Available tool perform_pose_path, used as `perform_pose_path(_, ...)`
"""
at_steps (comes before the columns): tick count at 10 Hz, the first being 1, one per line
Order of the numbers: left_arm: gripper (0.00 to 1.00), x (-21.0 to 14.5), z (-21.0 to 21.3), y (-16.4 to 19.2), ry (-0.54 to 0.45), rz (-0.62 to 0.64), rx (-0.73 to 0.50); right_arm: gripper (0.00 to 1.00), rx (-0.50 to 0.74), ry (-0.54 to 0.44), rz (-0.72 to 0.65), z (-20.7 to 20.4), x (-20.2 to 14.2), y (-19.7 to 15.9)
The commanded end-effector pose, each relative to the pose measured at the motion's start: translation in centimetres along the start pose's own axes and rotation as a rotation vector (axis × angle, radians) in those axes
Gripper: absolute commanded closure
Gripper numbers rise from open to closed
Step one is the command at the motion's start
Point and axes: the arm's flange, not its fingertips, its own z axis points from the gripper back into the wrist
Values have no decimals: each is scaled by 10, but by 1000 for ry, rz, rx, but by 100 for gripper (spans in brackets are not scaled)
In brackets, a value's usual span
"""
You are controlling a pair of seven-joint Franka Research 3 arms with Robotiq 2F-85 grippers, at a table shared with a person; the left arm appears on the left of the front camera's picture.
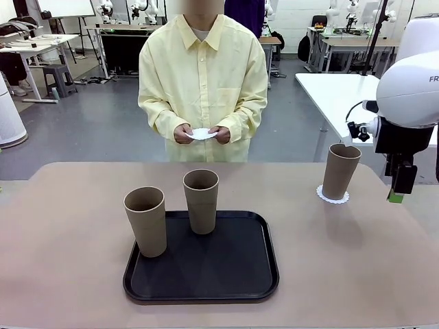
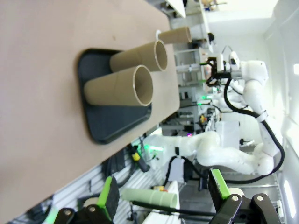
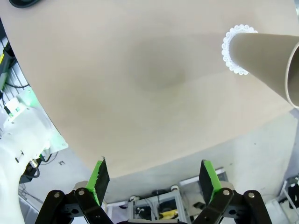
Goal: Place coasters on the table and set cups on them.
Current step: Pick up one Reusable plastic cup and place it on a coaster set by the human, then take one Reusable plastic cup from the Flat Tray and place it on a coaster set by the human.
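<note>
One tan cup [image 1: 340,171] stands on a white lacy coaster [image 1: 333,197] on the beige table [image 1: 62,274], at its right. The same cup [image 3: 266,55] and coaster [image 3: 230,52] lie at the upper right of the right wrist view. My right gripper [image 1: 397,194] hangs open just right of that cup, above the table edge, with nothing between its green pads [image 3: 99,173]. Two more cups [image 1: 145,221] [image 1: 201,201] stand on the black tray [image 1: 236,274]. The person holds another coaster [image 1: 201,133] in both hands. My left gripper [image 2: 163,184] is open and empty, off the table's side.
The person stands at the middle of the far edge. A white table [image 1: 336,89] sits behind the right corner. The left wrist view looks along the tray [image 2: 100,128] and both cups [image 2: 119,88] towards my right arm [image 2: 247,74].
</note>
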Motion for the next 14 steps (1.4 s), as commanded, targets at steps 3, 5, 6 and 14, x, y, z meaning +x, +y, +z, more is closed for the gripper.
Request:
perform_pose_path(3, 0, -1, 1, 0, -2, -9, -9, 0, -29, 20, -14, -5, 1, 1)
perform_pose_path(5, 0, -1, 1, 0, -2, -9, -9, 0, -29, 20, -14, -5, 1, 1)
perform_pose_path(6, 0, -1, 1, 0, -2, -9, -9, 0, -29, 20, -14, -5, 1, 1)
perform_pose_path(14, 0, -1, 1, 0, -2, -9, -9, 0, 91, -265, -616, -4, -28, 3)
